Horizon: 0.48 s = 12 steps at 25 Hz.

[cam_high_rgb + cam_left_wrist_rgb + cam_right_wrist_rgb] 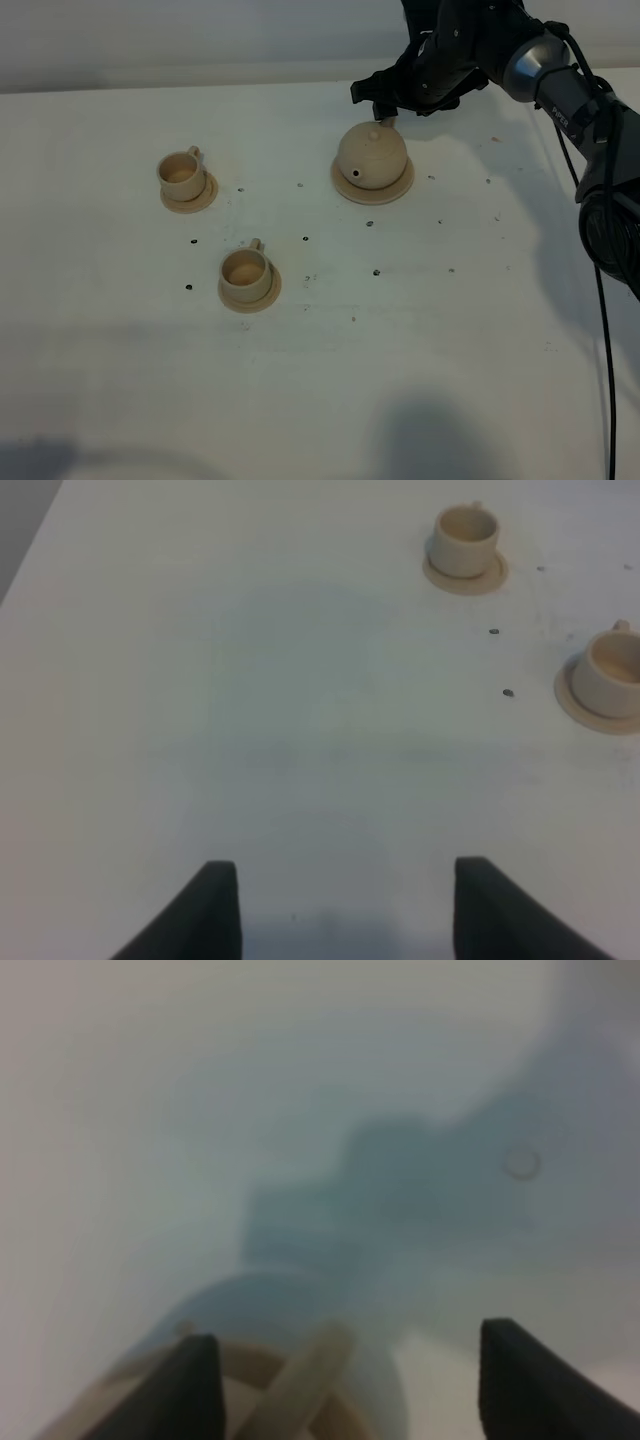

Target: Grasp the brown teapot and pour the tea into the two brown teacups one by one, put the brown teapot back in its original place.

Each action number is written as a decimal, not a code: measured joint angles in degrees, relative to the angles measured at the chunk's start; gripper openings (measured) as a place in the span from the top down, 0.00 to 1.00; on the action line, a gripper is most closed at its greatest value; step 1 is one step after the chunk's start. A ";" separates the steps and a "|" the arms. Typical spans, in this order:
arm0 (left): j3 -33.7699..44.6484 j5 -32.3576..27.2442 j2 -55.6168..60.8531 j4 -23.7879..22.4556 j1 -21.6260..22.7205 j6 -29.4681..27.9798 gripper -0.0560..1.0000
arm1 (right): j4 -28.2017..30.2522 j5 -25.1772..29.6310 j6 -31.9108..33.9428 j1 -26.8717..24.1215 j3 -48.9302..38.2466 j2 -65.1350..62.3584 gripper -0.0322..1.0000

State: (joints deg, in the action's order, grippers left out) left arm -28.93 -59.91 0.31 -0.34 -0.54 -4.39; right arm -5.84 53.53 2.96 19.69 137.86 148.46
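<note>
Left hand (345,912): released, its two dark fingers (215,912) spread wide over bare white tabletop (250,700), holding nothing; it shows only in its own wrist view.
Far-left teacup (182,171): upright on its small saucer (190,201), handle towards the far edge.
Nearer teacup (245,270): upright on its own small saucer (250,297), right of the first cup and closer to the camera, well apart from it.
Dark specks (193,241): scattered over the tabletop between the cups and the pot.
Brown teapot (372,153): lid on, seated on the wide saucer (373,192), right of both cups, spout facing the front.
Right hand (378,104): released, just above and behind the teapot's far side; in the blurred right wrist view its fingers (195,1388) stand wide either side of a tan part of the pot (300,1392), without gripping it.
</note>
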 joint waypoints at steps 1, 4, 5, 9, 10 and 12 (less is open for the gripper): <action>0.00 0.00 0.00 0.00 0.00 0.00 0.50 | 0.38 0.35 0.00 0.00 0.08 0.00 0.42; 0.00 0.00 0.00 0.00 0.00 0.00 0.50 | 0.89 0.95 0.06 0.00 0.25 0.00 0.42; 0.00 0.00 0.00 0.00 0.00 0.00 0.50 | 0.97 1.21 0.12 0.00 0.26 -0.06 0.42; 0.00 0.00 0.00 0.34 0.00 0.00 0.50 | 1.32 2.41 0.38 0.00 0.37 -0.17 0.42; 0.00 0.00 0.00 0.00 0.00 0.00 0.50 | 1.38 2.74 0.41 0.00 0.37 -0.29 0.42; 0.00 0.00 0.00 0.00 0.00 0.00 0.50 | 1.51 3.38 0.41 0.00 0.43 -0.37 0.42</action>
State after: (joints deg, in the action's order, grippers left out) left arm -28.93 -59.91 0.31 -0.34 -0.54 -4.39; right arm -4.33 56.91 3.37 19.69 138.29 148.09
